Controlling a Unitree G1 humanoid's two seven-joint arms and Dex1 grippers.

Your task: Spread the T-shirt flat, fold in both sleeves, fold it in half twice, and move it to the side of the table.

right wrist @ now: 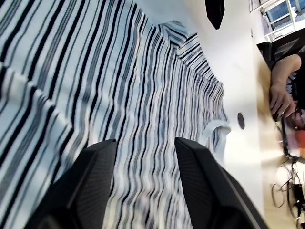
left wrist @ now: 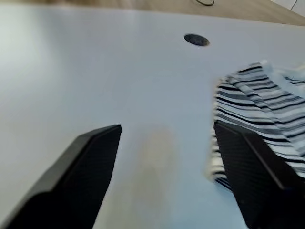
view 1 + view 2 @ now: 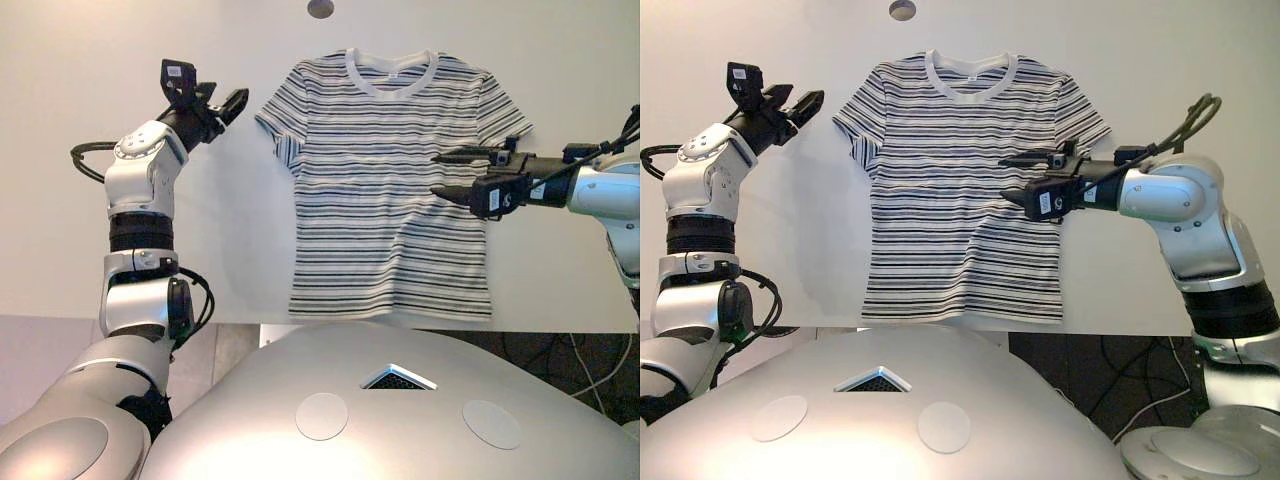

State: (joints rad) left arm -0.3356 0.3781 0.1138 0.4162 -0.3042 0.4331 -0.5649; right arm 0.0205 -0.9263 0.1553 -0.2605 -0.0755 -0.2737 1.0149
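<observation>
- Item inspected: the T-shirt point(image 3: 390, 190) lies on the white table point(image 3: 250, 250), front up. Its collar point(image 3: 392, 75) is at the far side and its hem point(image 3: 390, 305) is close to the near edge.
- Condition: the body is spread and largely smooth, with light ripples across the middle. The right sleeve point(image 3: 503, 115) lies out flat. The left sleeve point(image 3: 280, 135) looks bunched or partly tucked at its edge, though its exact lay cannot be confirmed.
- Left end effector point(image 3: 224, 100): its fingers are apart and grip nothing. It is held above bare table just beside the left sleeve. Judgement: it is stationed outboard of the garment so it can take the sleeve edge and carry it inward.
- Right end effector point(image 3: 437, 174): its fingers are apart with nothing between them. It is held over the shirt's right flank, below the right sleeve, with its tips pointing toward the centre line. It is not in contact with the cloth.
- Stage, as judged: spreading appears essentially done. Neither sleeve is properly folded in, and the 2 halving folds and the move to the table's side are not yet done.
- Next requirement, as judged: each sleeve needs a pinch at its outer edge, then a low sweep inward so the body beneath is not dragged.
- Risk: with the hem near the table edge, a pull toward the robot could slide cloth off.
- Other: 1 round cable port point(image 3: 320, 8) sits in the table beyond the collar.
</observation>
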